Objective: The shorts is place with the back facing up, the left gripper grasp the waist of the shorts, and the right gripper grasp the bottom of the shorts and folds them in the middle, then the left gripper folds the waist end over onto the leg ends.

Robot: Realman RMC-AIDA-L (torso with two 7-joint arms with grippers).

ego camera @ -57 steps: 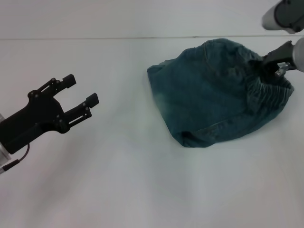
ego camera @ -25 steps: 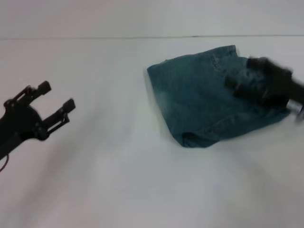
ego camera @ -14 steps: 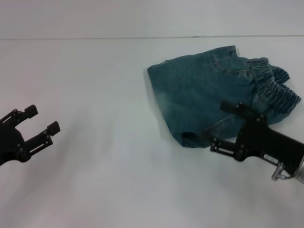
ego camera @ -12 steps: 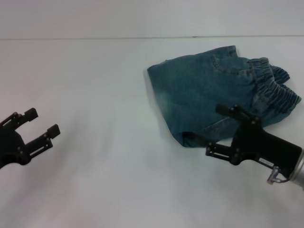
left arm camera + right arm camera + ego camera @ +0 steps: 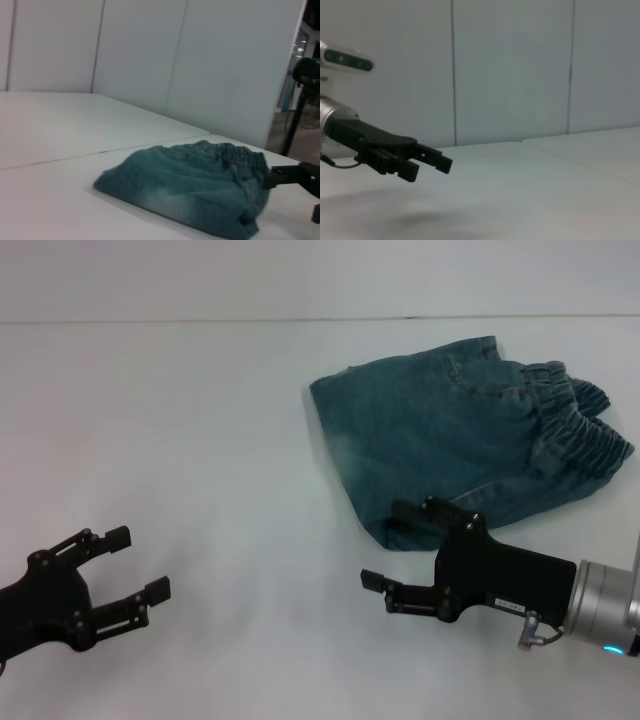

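Shorts [image 5: 455, 455] folded, blue denim

A plain lab-like room: white table [image 5: 200, 440] and bare panelled walls [image 5: 510, 65].

Black two-fingered left tool [image 5: 135, 562]; black right tool [image 5: 388, 545] on silver wrist

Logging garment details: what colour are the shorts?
Faded blue denim shorts, with a paler washed patch near one edge; clearest in the head view.
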